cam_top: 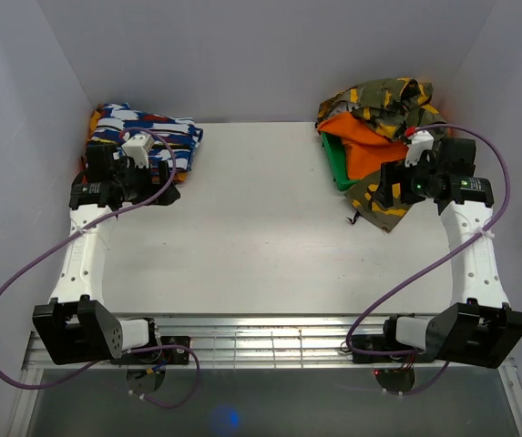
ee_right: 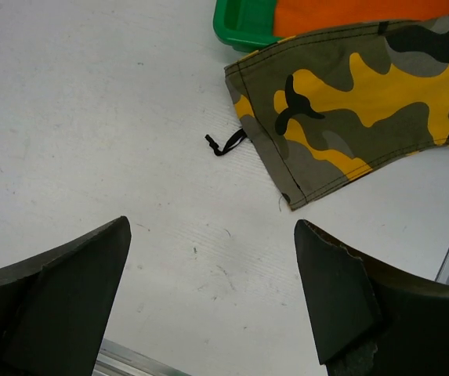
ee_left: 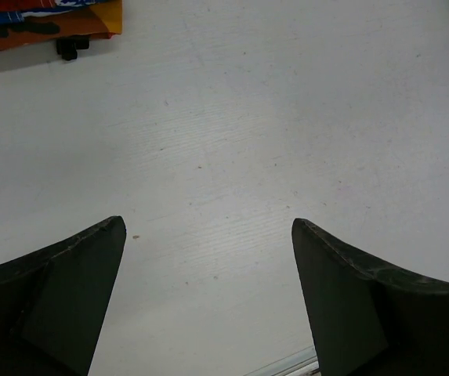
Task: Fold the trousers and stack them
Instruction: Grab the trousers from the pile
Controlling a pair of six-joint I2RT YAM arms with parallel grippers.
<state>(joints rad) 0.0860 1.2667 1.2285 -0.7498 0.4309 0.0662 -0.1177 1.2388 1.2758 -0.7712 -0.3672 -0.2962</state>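
The camouflage trousers lie crumpled at the back right, over a green bin and a plain orange cloth. One leg hangs onto the table and shows in the right wrist view, with a black drawstring beside its hem. My right gripper is open and empty, just short of that hem; in the top view it sits over the leg end. My left gripper is open and empty over bare table, and sits at the back left in the top view.
A folded blue-white-red patterned garment lies at the back left, its edge in the left wrist view. The green bin corner holds orange cloth. White walls close the back and sides. A metal rail runs along the near edge.
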